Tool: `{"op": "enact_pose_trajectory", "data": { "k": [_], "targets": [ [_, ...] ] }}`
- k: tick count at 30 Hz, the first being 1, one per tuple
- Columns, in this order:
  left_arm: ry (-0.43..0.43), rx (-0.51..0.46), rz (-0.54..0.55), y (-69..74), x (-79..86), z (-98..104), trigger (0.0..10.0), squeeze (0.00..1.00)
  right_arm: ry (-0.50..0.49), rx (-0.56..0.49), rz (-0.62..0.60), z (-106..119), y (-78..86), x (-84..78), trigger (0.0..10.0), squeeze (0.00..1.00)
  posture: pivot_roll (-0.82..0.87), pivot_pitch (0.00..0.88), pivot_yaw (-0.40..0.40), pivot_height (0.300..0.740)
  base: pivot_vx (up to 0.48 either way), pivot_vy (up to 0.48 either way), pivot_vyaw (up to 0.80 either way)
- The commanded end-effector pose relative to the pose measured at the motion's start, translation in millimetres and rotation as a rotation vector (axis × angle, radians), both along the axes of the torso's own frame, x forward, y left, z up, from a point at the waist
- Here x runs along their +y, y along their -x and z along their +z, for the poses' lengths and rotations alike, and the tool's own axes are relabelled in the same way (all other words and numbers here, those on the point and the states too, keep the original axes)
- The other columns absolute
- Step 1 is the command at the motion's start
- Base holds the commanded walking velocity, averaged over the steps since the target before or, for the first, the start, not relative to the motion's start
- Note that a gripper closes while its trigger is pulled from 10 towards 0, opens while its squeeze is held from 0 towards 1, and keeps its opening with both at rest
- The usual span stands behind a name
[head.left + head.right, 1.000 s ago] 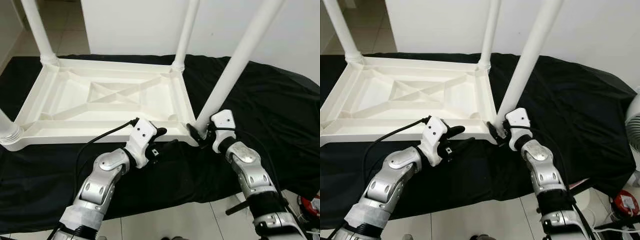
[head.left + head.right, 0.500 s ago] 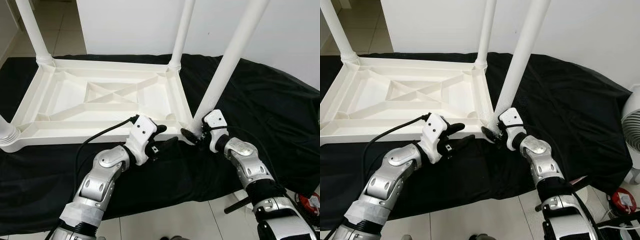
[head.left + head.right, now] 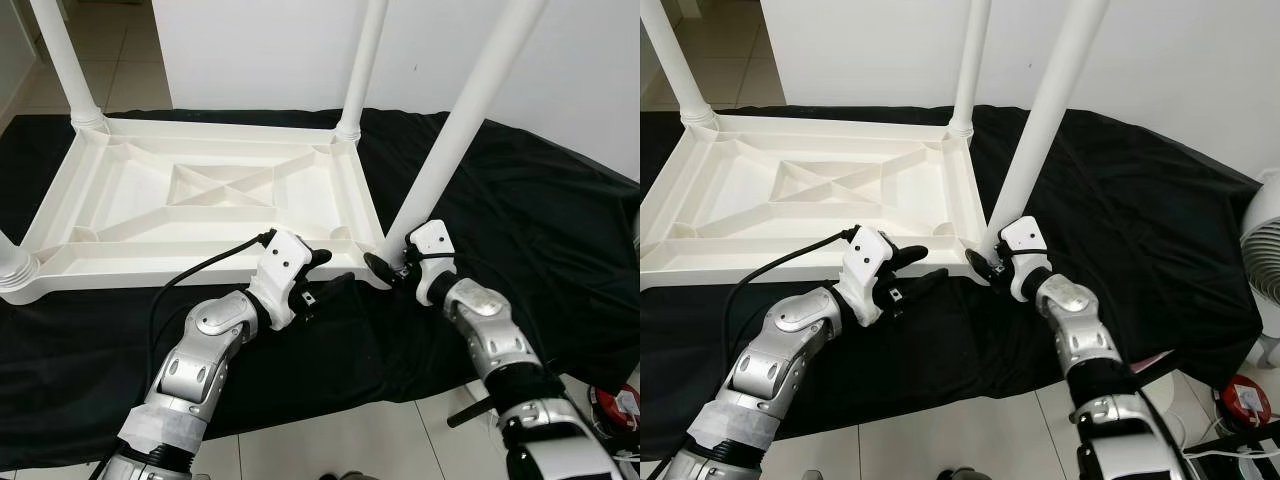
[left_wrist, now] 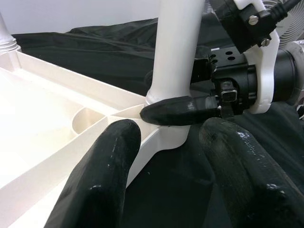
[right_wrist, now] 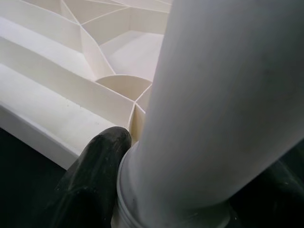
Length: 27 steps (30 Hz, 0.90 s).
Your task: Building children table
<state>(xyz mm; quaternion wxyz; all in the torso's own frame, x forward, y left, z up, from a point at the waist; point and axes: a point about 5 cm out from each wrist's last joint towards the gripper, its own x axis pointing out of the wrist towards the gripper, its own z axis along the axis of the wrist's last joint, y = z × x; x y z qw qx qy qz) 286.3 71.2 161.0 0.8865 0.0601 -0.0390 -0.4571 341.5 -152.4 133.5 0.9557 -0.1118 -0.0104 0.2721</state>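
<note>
**Right gripper clasps the near corner leg of an upturned white table**

A black cloth (image 3: pixel 520 200) covers the low surface, with pale floor tiles (image 3: pixel 300 440) at its near edge and a white wall (image 3: pixel 260 50) behind. A white fan (image 3: pixel 1265 250) stands at the far right.

Nearest, the left gripper (image 3: pixel 325 280) hovers over the cloth just beside the near rim, jaws apart and holding nothing. Next to it, the right gripper (image 3: pixel 385 268) has its jaws closed around the base of the white plastic table leg (image 3: pixel 460 130) at the near right corner.

The upturned white plastic children's table (image 3: pixel 200 200) lies top-down on the cloth, its ribbed underside facing up. Four legs stand in its corners. Bare cloth stretches to the right of the table; the far edge runs close to the wall.
</note>
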Motion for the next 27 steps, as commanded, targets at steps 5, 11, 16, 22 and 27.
{"op": "enact_pose_trajectory", "data": {
  "k": [5,11,16,22,27],
  "targets": [
    [0.001,0.018,0.053,-1.4,-1.9,-5,10.0,0.00,-0.075,0.061,-0.155,-15,5.4,8.2,0.0,0.00,0.07,0.077,-0.090,0.740,0.000,0.000,0.00],
    [0.008,0.018,0.054,-3.1,-3.4,-4,10.0,0.00,-0.171,0.098,-0.379,-21,10.4,23.3,0.0,0.00,0.06,0.074,-0.093,0.740,0.000,0.000,0.00],
    [0.011,0.018,0.052,-2.4,-3.6,-4,10.0,0.00,-0.252,0.088,-0.555,-16,11.2,37.8,0.0,0.00,0.07,0.071,-0.097,0.740,0.000,0.000,0.00],
    [0.012,0.019,0.053,-1.8,-4.1,-5,10.0,0.00,-0.289,0.042,-0.493,-6,12.5,43.4,0.0,0.00,0.07,0.068,-0.103,0.740,0.000,0.000,0.00],
    [0.011,0.017,0.058,-2.1,-2.5,-5,10.0,0.00,-0.292,0.013,-0.476,-1,13.9,38.6,10.0,1.00,0.07,0.062,-0.105,0.740,0.000,0.000,0.00]
  ]
}}
